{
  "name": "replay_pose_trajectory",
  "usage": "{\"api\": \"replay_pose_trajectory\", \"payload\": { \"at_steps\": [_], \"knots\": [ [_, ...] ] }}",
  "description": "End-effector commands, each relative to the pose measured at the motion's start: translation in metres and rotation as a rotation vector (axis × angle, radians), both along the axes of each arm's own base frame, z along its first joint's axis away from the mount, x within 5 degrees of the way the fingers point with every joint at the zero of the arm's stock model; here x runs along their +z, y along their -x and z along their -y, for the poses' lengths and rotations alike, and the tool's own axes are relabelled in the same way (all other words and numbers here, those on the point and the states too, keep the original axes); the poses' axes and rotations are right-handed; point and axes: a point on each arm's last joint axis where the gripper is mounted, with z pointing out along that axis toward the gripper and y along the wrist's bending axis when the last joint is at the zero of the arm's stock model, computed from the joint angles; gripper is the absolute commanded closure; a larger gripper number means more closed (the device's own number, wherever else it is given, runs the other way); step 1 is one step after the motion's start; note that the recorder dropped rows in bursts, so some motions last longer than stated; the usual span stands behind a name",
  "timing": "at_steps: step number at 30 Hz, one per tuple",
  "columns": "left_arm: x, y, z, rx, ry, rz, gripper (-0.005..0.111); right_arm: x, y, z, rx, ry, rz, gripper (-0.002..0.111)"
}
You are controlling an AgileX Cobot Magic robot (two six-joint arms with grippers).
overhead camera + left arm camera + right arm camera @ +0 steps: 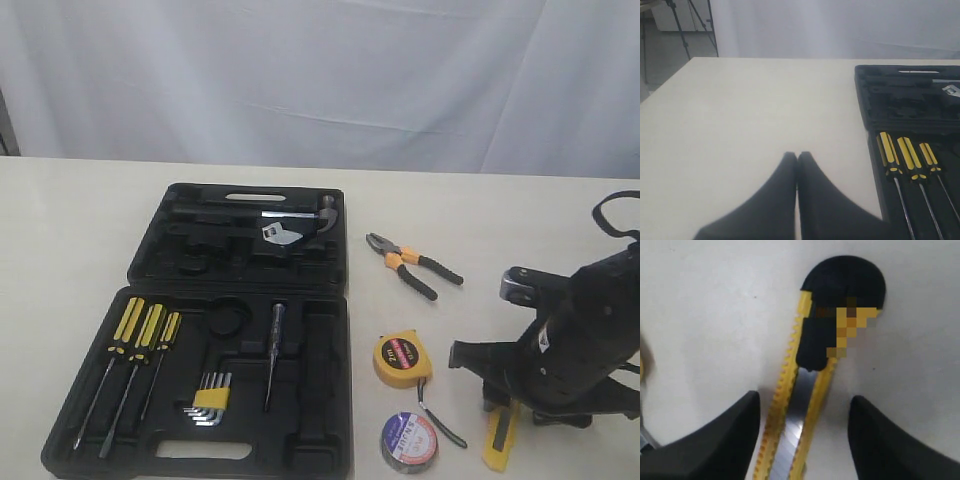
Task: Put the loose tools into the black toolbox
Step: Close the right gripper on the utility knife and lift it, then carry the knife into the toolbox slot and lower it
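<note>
The black toolbox lies open on the table's left half. To its right rest the pliers, the yellow tape measure and the dark tape roll. The yellow-black utility knife lies near the front edge under my right arm. In the right wrist view the knife runs between my two fingers; my right gripper is open around it, with gaps on both sides. My left gripper is shut on nothing above bare table, left of the toolbox, and is out of the exterior view.
Inside the toolbox sit three yellow-black screwdrivers, clipped hex keys, a slim tester and a hammer. A white curtain hangs behind the table. The right arm's body fills the front right corner.
</note>
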Motion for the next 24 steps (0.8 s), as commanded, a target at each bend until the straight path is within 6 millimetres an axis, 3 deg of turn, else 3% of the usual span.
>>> {"api": "replay_pose_trajectory", "payload": {
  "at_steps": [1,2,4,10,12,16,18,21,24],
  "knots": [
    [0.0,0.0,0.001,-0.004,0.012,0.008,0.107,-0.002,0.005,0.001,0.018,0.018,-0.053,0.076],
    [0.0,0.0,0.001,-0.004,0.012,0.008,0.107,-0.002,0.006,0.002,0.025,0.024,-0.06,0.087],
    [0.0,0.0,0.001,-0.004,0.012,0.008,0.107,-0.002,0.007,0.002,0.024,0.024,-0.069,0.095],
    [0.0,0.0,0.001,-0.004,0.012,0.008,0.107,0.007,0.006,0.003,0.084,0.045,-0.101,0.096],
    [0.0,0.0,0.001,-0.004,0.012,0.008,0.107,0.028,0.003,0.005,0.133,0.068,-0.129,0.096],
    [0.0,0.0,0.001,-0.004,0.012,0.008,0.107,0.095,-0.014,0.003,0.21,0.099,-0.088,0.096],
    [0.0,0.0,0.001,-0.004,0.012,0.008,0.107,0.136,-0.027,-0.013,0.25,0.053,-0.025,0.096],
    [0.0,0.0,0.001,-0.004,0.012,0.008,0.107,0.173,-0.05,-0.05,0.328,-0.016,0.065,0.096],
    [0.0,0.0,0.001,-0.004,0.012,0.008,0.107,0.18,-0.076,-0.094,0.373,-0.044,0.108,0.096]
  ]
}}
